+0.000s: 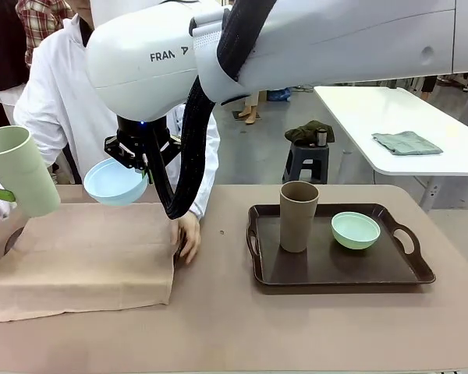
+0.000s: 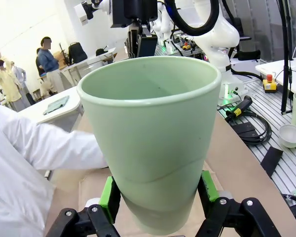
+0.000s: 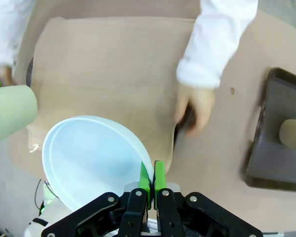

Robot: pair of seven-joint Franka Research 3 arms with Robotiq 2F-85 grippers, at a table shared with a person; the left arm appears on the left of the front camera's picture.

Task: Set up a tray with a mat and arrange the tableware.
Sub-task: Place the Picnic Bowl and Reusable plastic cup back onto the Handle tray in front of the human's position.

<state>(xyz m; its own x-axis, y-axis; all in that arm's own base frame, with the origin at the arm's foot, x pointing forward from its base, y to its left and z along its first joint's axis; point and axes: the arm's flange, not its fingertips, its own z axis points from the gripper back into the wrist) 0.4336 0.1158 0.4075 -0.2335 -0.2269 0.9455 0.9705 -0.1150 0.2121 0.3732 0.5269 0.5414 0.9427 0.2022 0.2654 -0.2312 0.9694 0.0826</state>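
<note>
**Two held pieces close together above the mat**

The left gripper (image 2: 158,193) has its jaws spread around the lower part of the pale green tumbler (image 2: 153,133), which it holds tilted in the air at the left end of the mat (image 1: 86,257). The right gripper (image 3: 152,178) has its jaws pressed together on the thin rim of the light blue bowl (image 3: 89,158), which hangs tilted above the mat's far edge.

The bowl is the weaker hold. Pinched at one spot on its rim, it can swing or slip out if the arm moves sharply. Tumbler and bowl are near each other, so a careless turn of either arm could knock them together.

A person's hand (image 1: 189,236) rests at the mat's right edge, and a descent there risks striking it. The tumbler, gripped low, may topple if released while it leans.

The brown tumbler (image 1: 299,216) and mint green bowl (image 1: 356,231) stand in the tray (image 1: 265,276), well apart from all this.
</note>
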